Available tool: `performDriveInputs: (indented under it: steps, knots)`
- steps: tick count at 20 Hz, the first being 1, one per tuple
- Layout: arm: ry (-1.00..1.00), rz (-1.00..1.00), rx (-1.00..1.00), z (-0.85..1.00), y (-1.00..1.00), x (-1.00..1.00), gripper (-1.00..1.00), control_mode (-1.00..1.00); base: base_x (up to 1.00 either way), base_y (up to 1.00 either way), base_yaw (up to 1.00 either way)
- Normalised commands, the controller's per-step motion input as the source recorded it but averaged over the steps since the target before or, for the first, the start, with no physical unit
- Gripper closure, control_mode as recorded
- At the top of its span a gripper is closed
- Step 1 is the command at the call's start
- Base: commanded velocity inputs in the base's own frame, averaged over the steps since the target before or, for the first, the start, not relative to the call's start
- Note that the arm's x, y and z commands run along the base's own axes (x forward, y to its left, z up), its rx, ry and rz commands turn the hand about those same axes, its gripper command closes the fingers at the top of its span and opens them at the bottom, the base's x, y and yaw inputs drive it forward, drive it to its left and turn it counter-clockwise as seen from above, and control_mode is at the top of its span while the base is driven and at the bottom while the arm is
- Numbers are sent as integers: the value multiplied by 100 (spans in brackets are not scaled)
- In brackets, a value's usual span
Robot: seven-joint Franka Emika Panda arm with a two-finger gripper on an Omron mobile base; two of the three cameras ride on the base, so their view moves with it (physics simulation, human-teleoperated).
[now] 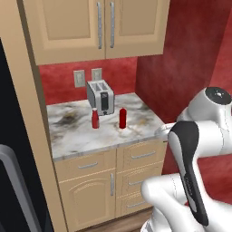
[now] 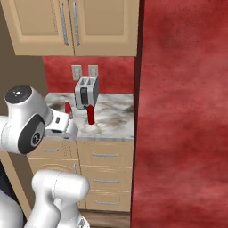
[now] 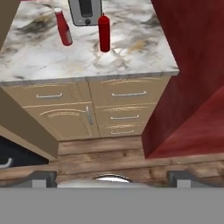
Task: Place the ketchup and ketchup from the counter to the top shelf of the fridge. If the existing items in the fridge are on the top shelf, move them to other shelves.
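Ketchup, two bottles, both upright on the counter (image 1: 81, 136) in front of the toaster (image 1: 101, 96). Paler-topped ketchup bottle (image 1: 95, 118) stands to the left; darker ketchup bottle (image 1: 123, 118) stands to the right, the two near each other but apart. No label, brand or writing can be read on either bottle or on the toaster. Counter: marbled white-grey top over beige drawers and a cupboard door, wall cupboards above, two wall sockets (image 1: 87, 77) on the red wall behind the toaster. Fridge (image 1: 13, 181): black body at the far left edge, grey bar handle low in front. Gripper (image 3: 111, 178): fingers spread wide apart, holding nothing, well short of the counter's near edge, above the wooden floor.
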Motion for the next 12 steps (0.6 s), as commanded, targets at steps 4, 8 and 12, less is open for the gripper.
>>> performDriveInputs:
  steps: [4, 8, 12]
  knots:
    - [0, 0, 0, -8, 0, 54, -100, -100, 0, 0, 0]
    - [0, 0, 0, -7, 0, 56, -100, -100, 0, 0, 0]
    - [0, -1, 0, -10, 0, 64, -100, -100, 0, 0, 0]
